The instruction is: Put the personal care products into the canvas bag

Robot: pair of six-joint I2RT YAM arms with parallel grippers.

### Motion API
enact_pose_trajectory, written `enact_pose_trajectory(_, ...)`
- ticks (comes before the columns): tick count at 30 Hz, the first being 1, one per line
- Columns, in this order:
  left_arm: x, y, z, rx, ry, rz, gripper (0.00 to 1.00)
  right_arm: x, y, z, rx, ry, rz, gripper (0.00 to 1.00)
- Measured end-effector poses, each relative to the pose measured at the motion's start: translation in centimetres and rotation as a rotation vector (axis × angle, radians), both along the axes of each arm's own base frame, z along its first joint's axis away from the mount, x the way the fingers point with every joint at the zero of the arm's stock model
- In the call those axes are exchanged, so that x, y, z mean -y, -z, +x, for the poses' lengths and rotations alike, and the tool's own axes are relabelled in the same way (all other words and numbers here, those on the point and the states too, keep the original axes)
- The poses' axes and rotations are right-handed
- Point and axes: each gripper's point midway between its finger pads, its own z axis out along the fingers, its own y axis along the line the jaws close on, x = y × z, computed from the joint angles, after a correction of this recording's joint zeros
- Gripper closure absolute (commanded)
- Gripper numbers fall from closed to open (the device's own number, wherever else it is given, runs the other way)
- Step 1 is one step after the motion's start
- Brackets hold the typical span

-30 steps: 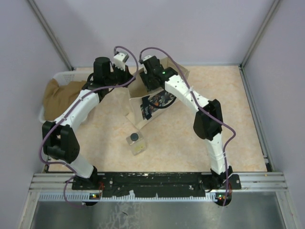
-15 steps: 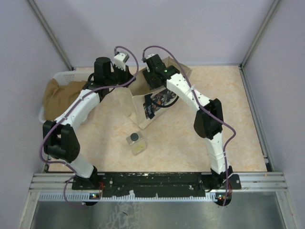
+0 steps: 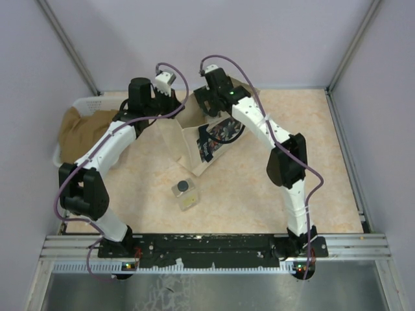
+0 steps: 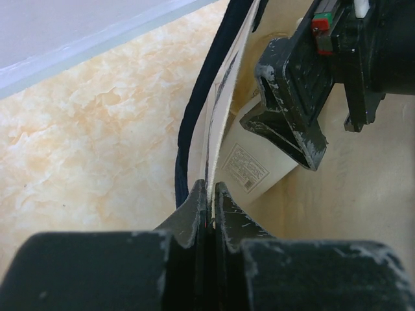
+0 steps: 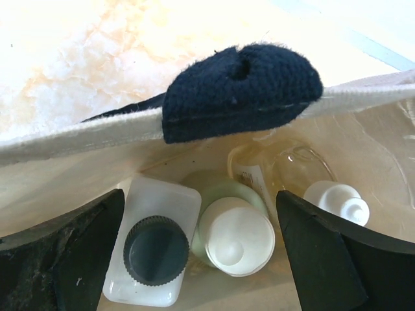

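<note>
The canvas bag (image 3: 190,144) stands open at the back of the table, floral panel facing right. My left gripper (image 3: 172,103) is shut on the bag's rim (image 4: 224,110), beside the navy handle (image 4: 194,136). My right gripper (image 5: 201,253) hangs open over the bag's mouth, nothing between its fingers. Below it, inside the bag, lie the white rectangular bottle with a dark cap (image 5: 155,249), the olive-green bottle with a cream cap (image 5: 237,236) and the amber clear bottle (image 5: 279,162). A clear square bottle with a black cap (image 3: 185,193) stands on the table in front of the bag.
A white plastic basket (image 3: 81,102) with brown cloth (image 3: 81,133) sits at the far left. Grey walls and frame posts close the back and sides. The right gripper's black fingers (image 4: 292,103) show close by in the left wrist view.
My right gripper has opened, and its wrist has shifted slightly back and to the right over the bag. The bag has shifted slightly to the right. The left gripper keeps its hold.
</note>
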Motion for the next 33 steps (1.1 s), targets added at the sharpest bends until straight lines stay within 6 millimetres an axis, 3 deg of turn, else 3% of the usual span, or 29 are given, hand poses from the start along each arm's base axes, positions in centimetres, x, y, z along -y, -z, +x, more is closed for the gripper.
enact_pose_trajectory(4, 0.0, 0.0, 0.1, 0.001, -0.002, 0.001, 1.00, 0.4, -1.1, -0.3, 0.011, 0.005, 0.004, 0.01)
enact_pose_trajectory(7, 0.0, -0.1, 0.1, 0.002, -0.003, 0.001, 1.00, 1.3, -3.4, -1.2, 0.040, 0.015, 0.019, 0.01)
enact_pose_trajectory(10, 0.0, 0.0, 0.2, 0.000, -0.003, 0.001, 1.00, 2.5, -7.3, -2.9, 0.095, 0.022, 0.054, 0.01)
enact_pose_trajectory(16, 0.1, 0.2, 0.5, -0.004, -0.006, 0.001, 1.00, 5.7, -17.0, -8.1, 0.252, 0.029, 0.191, 0.01)
enact_pose_trajectory(19, 0.0, 0.1, 0.9, -0.003, -0.015, 0.005, 1.00, 6.7, -19.2, -10.7, 0.286, 0.020, 0.239, 0.01)
enact_pose_trajectory(22, -0.1, 0.1, 1.3, -0.005, -0.024, 0.010, 1.00, 6.5, -19.5, -13.4, 0.287, -0.002, 0.249, 0.01)
enact_pose_trajectory(25, -0.1, 0.2, 1.6, -0.010, -0.028, 0.013, 1.00, 4.1, -18.3, -16.3, 0.253, -0.078, 0.242, 0.01)
enact_pose_trajectory(29, -0.1, 0.1, 1.9, -0.017, -0.033, 0.018, 1.00, 0.1, -14.8, -20.7, 0.170, -0.209, 0.209, 0.01)
enact_pose_trajectory(33, -0.1, 0.0, 2.1, -0.021, -0.033, 0.019, 1.00, -2.2, -10.4, -24.4, 0.082, -0.290, 0.154, 0.01)
